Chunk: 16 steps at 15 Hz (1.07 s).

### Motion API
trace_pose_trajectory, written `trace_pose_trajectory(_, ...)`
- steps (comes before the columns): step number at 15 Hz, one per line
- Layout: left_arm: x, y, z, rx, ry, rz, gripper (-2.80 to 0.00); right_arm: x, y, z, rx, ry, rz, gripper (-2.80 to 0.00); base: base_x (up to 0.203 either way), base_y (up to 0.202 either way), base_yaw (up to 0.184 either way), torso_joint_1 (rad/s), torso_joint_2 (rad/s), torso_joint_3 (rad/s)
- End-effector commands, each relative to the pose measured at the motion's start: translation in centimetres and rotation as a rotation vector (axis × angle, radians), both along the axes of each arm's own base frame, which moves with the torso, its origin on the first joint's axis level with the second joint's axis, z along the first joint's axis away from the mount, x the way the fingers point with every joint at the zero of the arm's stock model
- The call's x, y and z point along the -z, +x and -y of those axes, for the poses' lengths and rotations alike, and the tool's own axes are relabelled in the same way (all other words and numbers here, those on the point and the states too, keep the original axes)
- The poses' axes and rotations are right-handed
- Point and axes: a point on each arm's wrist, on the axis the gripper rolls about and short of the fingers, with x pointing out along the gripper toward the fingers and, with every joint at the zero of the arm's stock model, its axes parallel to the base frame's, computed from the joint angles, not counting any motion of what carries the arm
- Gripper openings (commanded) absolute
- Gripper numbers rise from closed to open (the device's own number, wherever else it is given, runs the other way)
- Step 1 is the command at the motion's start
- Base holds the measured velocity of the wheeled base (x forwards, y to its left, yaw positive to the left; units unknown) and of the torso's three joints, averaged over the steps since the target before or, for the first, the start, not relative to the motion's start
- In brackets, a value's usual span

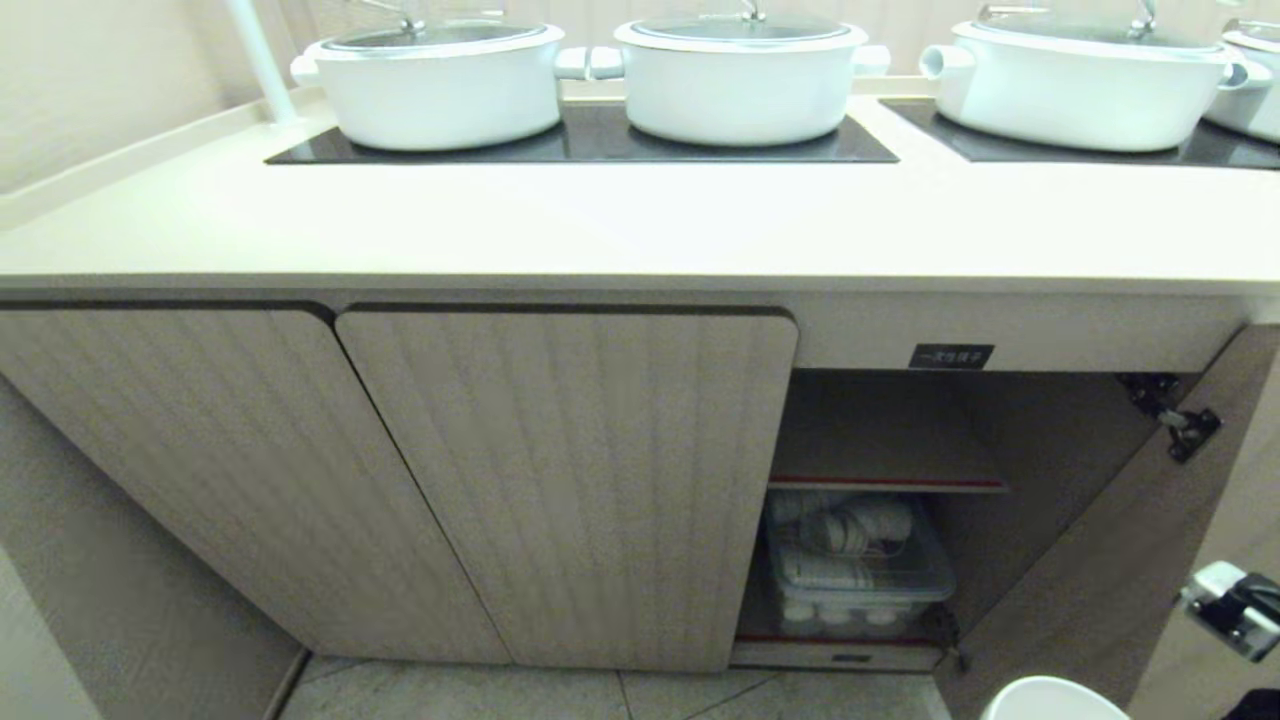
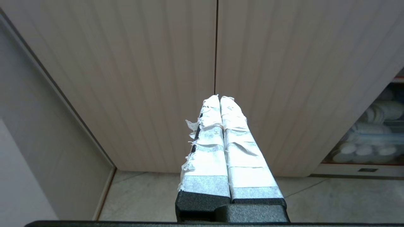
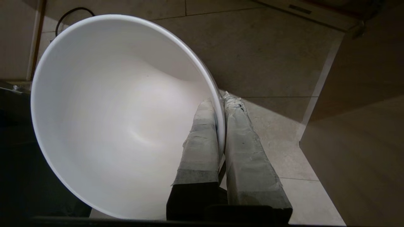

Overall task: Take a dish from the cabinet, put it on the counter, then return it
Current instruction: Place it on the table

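Observation:
The dish (image 3: 120, 119), a plain white round bowl, hangs above the tiled floor with my right gripper (image 3: 219, 101) shut on its rim, one taped finger inside and one outside. In the head view only the bowl's top edge (image 1: 1050, 695) shows at the bottom right, below the open cabinet (image 1: 890, 500) and its swung-out door (image 1: 1130, 520). The cream counter (image 1: 600, 220) runs above the cabinet. My left gripper (image 2: 220, 97) is shut and empty, parked facing the closed ribbed doors (image 2: 157, 78).
Four white lidded pots (image 1: 740, 80) stand on black cooktop panels (image 1: 600, 145) at the counter's back. A clear bin of stacked white cups (image 1: 860, 575) fills the cabinet's lower shelf under the red-edged shelf (image 1: 885, 483). Part of my right arm (image 1: 1235, 605) shows at the right edge.

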Motion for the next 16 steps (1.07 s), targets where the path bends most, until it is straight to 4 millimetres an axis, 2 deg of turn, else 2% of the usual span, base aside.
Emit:
trace_pose_trajectory(1, -0.01, 0.00, 0.00, 0.000, 0.000, 0.000, -2.80, -0.04, 0.05, -0.03, -0.003, 0.001, 0.000, -2.80, 0.000, 0.000, 0.000, 0.199, -0.48, -0.282)
trace_pose_trajectory(16, -0.03, -0.01, 0.00, 0.000, 0.000, 0.001, -2.80, -0.04, -0.03, -0.03, -0.006, 0.001, 0.005, -2.80, 0.000, 0.000, 0.000, 0.238, -0.54, -0.302)
